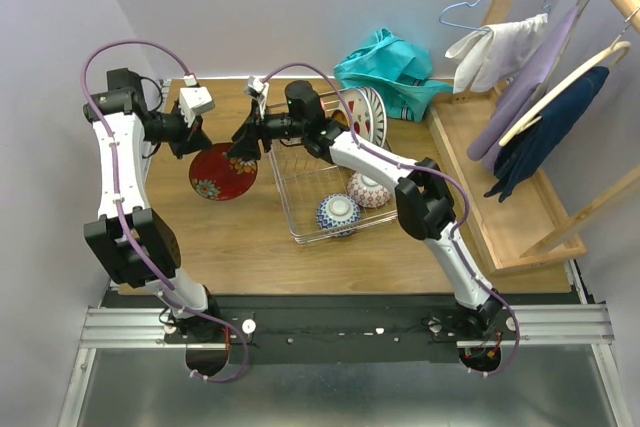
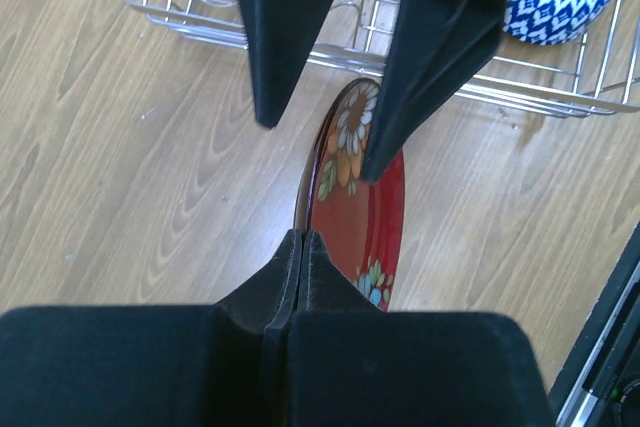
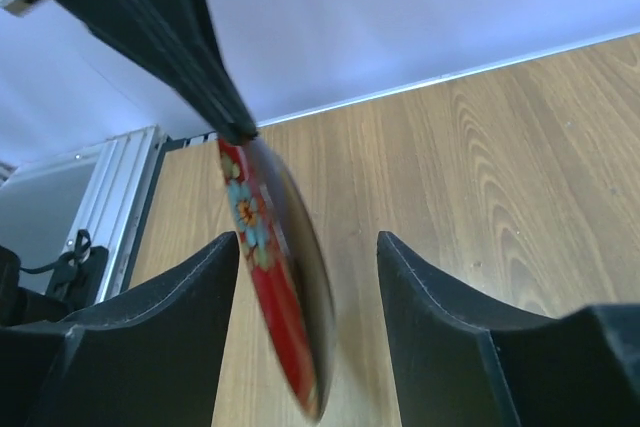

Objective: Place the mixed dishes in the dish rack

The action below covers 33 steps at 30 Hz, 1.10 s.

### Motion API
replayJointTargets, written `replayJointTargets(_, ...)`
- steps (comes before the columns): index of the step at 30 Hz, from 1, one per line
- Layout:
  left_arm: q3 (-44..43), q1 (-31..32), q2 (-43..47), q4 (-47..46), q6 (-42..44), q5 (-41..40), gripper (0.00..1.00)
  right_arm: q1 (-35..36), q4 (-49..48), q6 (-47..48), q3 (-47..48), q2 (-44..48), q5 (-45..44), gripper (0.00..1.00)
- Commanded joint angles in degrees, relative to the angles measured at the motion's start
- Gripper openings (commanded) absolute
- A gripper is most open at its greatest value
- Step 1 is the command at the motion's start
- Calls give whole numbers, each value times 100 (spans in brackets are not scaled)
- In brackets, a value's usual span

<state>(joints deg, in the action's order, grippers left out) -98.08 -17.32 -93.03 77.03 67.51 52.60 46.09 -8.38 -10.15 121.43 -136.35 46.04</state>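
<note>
Now the left gripper (image 2: 302, 239) pinches the round red flowered saucer (image 2: 365, 217) on edge. The right gripper (image 3: 308, 242), open, straddles its opposite rim, nearer the silver wire dish rack (image 1: 290, 187).

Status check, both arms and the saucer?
Left gripper shut on red saucer rim, saucer on edge. Right gripper open, straddling it, not clamped. Nothing blocking toward dish rack.

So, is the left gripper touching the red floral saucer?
Touching. The left wrist view shows the left gripper closed on the rim of the red floral saucer, with no gap between them.
</note>
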Motion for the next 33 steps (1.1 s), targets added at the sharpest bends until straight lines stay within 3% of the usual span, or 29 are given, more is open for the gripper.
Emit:
replayJointTargets(1, -290, 89, 189, 998, -185, 444, 0, 41, -489, -163, 153, -339, -122, 66)
replayJointTargets(5, -378, 89, 172, 998, -203, 427, 0, 41, -410, -92, 250, -480, -25, 53)
replayJointTargets(6, -387, 89, 163, 998, -203, 418, 0, 41, -419, -92, 233, -488, -51, 40)
replayJointTargets(8, -396, 89, 128, 998, -211, 383, 0, 32, -427, -118, 180, -436, -69, 24)
replayJointTargets(9, -378, 97, 128, 1006, -220, 365, 0, 32, -427, -145, 162, -401, -78, 10)
replayJointTargets(11, -265, 97, 136, 806, -438, 304, 0, 32, -462, -162, -4, -243, -209, 1)
replayJointTargets(13, -133, 97, 215, 472, -815, 111, 5, 41, -463, -180, -145, -50, -349, 0)
replayJointTargets(14, 111, 89, 442, -287, -1157, 6, 24, 32, -289, -171, -172, 151, -603, 1)
replayJointTargets(15, 323, 97, 644, -903, -2283, -422, 32, 32, -139, -145, -189, 266, -779, 1)
replayJointTargets(16, 560, 89, 881, -1632, -2790, -635, 39, 23, 228, -136, -207, 389, -998, 1)
replayJointTargets(17, 1041, 89, 1362, -2935, -3143, -863, 54, 23, 406, -145, -242, 721, -1584, 0)
replayJointTargets(20, 1711, 307, 2128, -5066, -4235, -1953, 80, 32, 794, -232, -671, 1294, -2674, 0)
replayJointTargets(24, 1836, 659, 2395, -5664, -4166, -2455, 82, 32, 1110, -145, -1217, 2339, -3574, 0)
replayJointTargets(27, 2292, 686, 2641, -6181, -4526, -2500, 83, 67, 1776, -171, -1148, 2578, -4567, 1)
replayJointTargets(31, 3092, 695, 2975, -7087, -4930, -2693, 84, 199, 2866, -40, -858, 2754, -6454, 0)
replayJointTargets(32, 3250, 695, 3010, -7158, -5053, -2693, 84, 277, 2964, -39, -823, 2781, -7598, 1)
replayJointTargets(33, 3304, 712, 3097, -7132, -5185, -2676, 84, 409, 3000, 117, -901, 2851, -7949, 0)
